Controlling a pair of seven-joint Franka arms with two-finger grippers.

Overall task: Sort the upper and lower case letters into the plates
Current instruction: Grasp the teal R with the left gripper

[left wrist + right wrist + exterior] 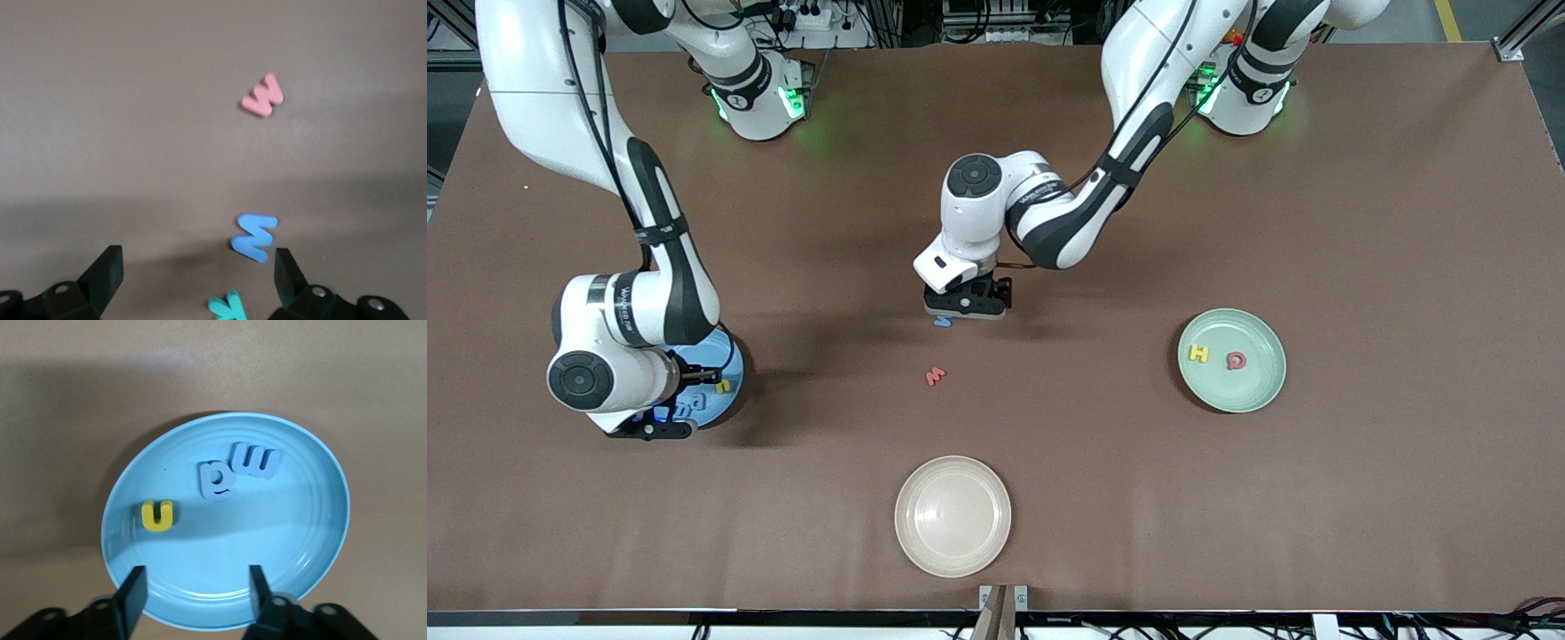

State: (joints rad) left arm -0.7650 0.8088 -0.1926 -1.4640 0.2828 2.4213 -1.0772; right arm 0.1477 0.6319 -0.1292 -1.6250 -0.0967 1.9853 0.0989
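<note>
My left gripper hangs open low over the table's middle; in the left wrist view a blue letter M lies by one fingertip and a teal letter K between the jaws. The blue M peeks out under the gripper. A red letter W lies nearer the front camera. My right gripper is open and empty over the blue plate's rim. It holds a yellow u and two blue letters. The pale green plate holds a yellow H and a red D.
An empty cream-beige plate sits near the table's front edge, nearer the front camera than the red W. The right arm's elbow and wrist cover much of the blue plate in the front view. The brown table is bare toward the left arm's end.
</note>
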